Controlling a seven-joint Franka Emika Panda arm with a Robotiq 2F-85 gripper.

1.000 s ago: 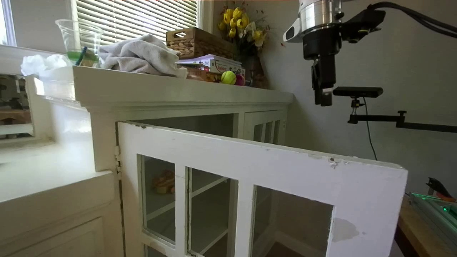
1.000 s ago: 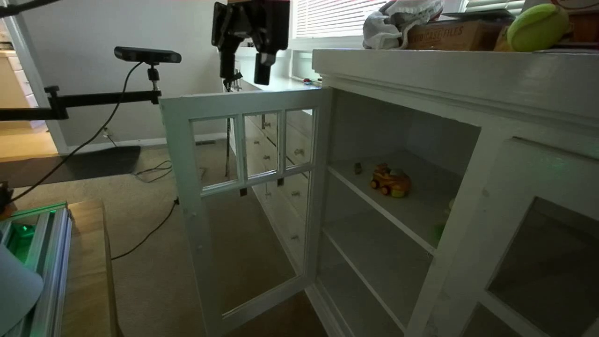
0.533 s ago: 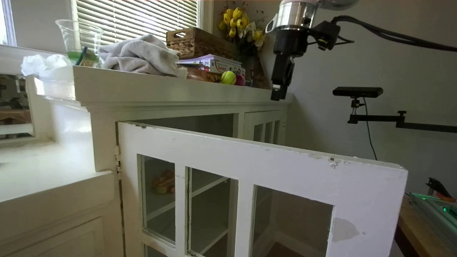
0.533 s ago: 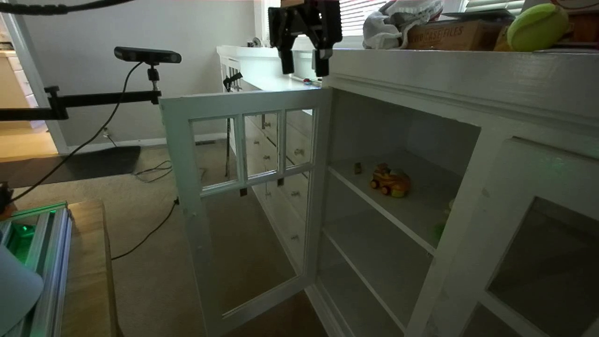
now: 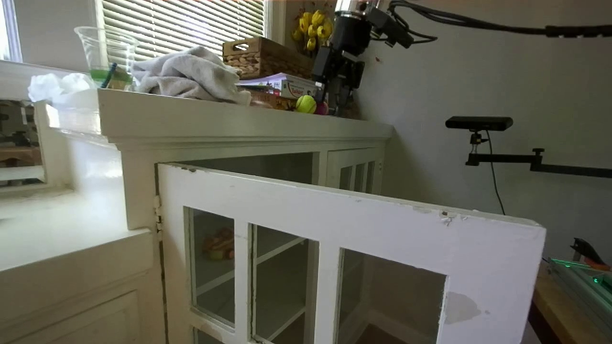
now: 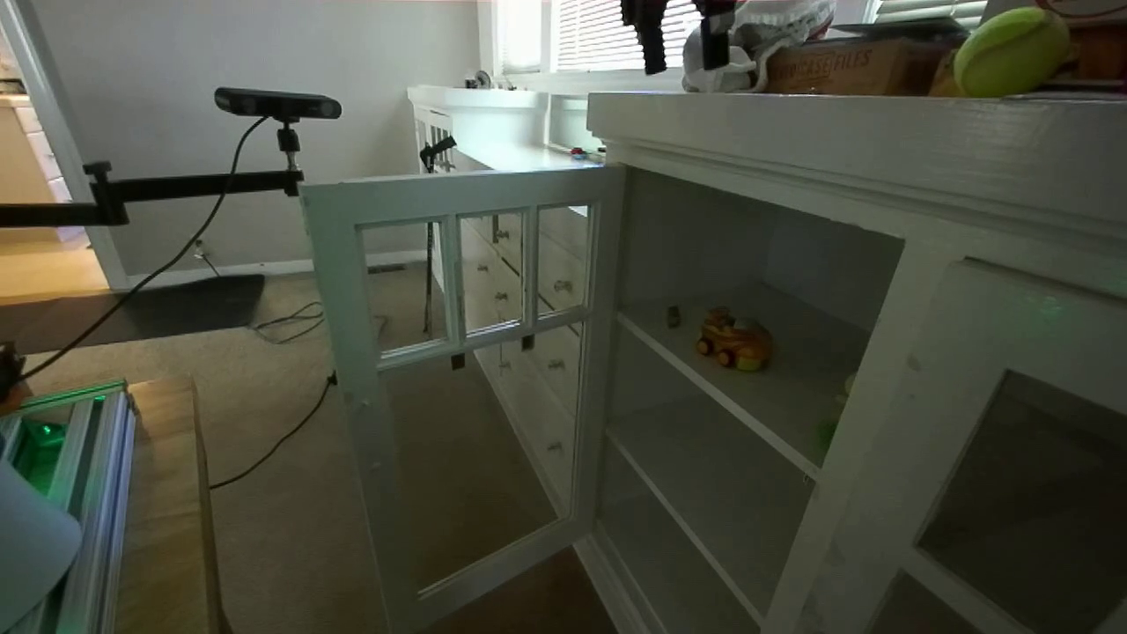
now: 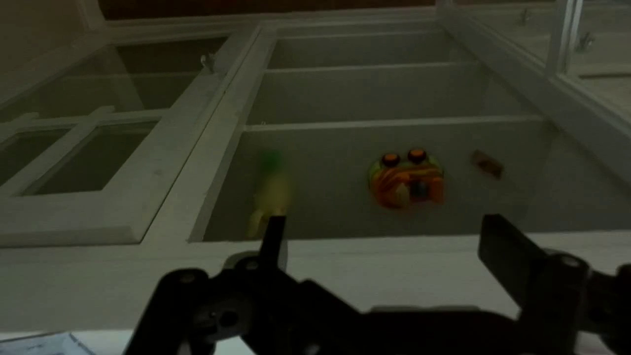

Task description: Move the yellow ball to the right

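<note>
While the white cabinet [image 6: 891,387] is standing with one door [image 6: 467,187] swung out, its top is serving as the counter [image 6: 792,123], and a stack of boxes [image 5: 296,87] is lying there. The gripper [image 6: 684,69] is hanging near the counter, its fingers [image 7: 512,261] spread wide and holding nothing. Clear of it, the yellow ball [image 5: 306,103] is resting on the counter, right in front of the stack; a pink round thing [image 5: 322,108] is sitting just beside it, perhaps touching. The task is presumably calling for the grasp next, so good handling is depending on a centred descent over the ball, with the fingers clearing the stack and the pink thing. Closing slowly at its middle is likely securing it; pinching high is risking a roll.
</note>
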